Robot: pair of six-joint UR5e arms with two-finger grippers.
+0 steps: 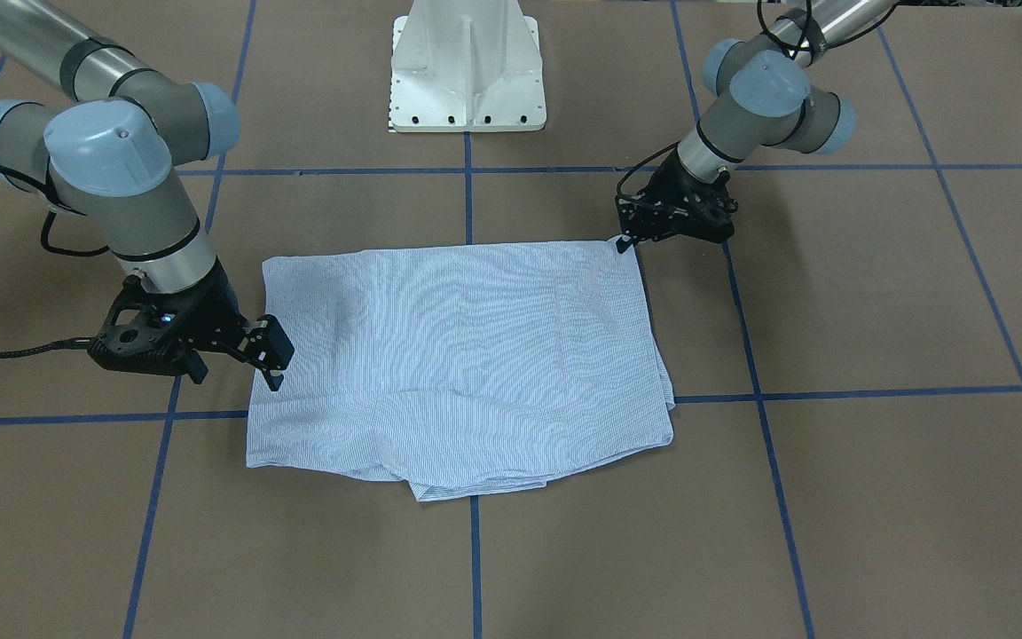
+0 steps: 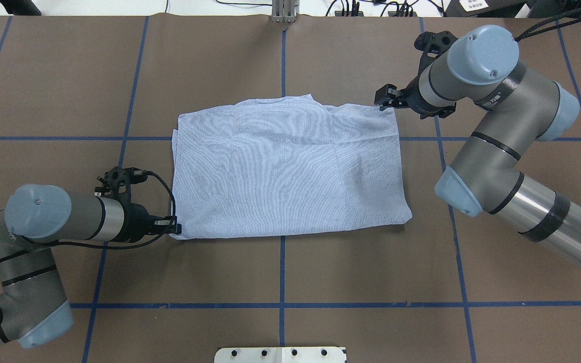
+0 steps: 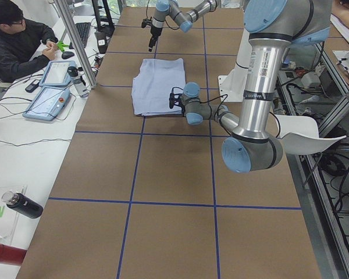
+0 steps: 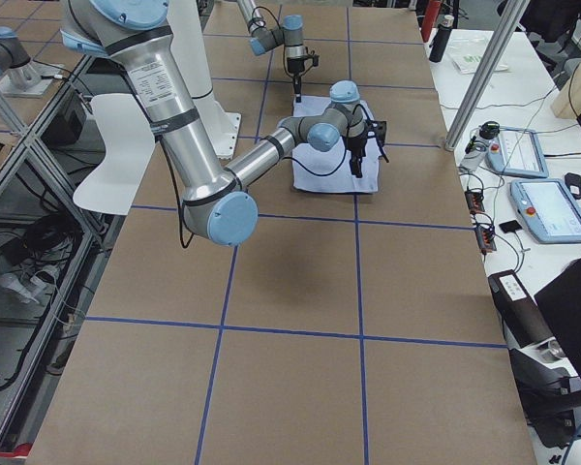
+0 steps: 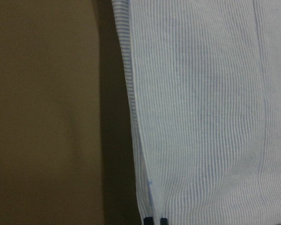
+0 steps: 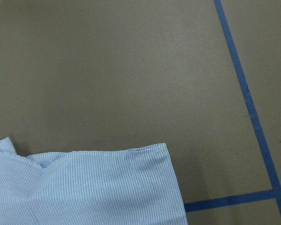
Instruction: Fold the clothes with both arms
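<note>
Shirt point(image 2: 290, 171) folded flat, overhead centre. Left gripper point(image 2: 173, 231): fingers clamped on lower-left corner. Right gripper point(image 2: 385, 99): fingers apart at upper-right corner. Catch all layers there before lifting together, evenly.

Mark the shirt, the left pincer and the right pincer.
shirt point(image 2: 290, 171), overhead view, middle of the folded fabric.
left pincer point(image 2: 173, 231), overhead view, fingertips at the shirt's near left corner.
right pincer point(image 2: 383, 100), overhead view, between its fingertips, beside the shirt's far right corner.
</note>
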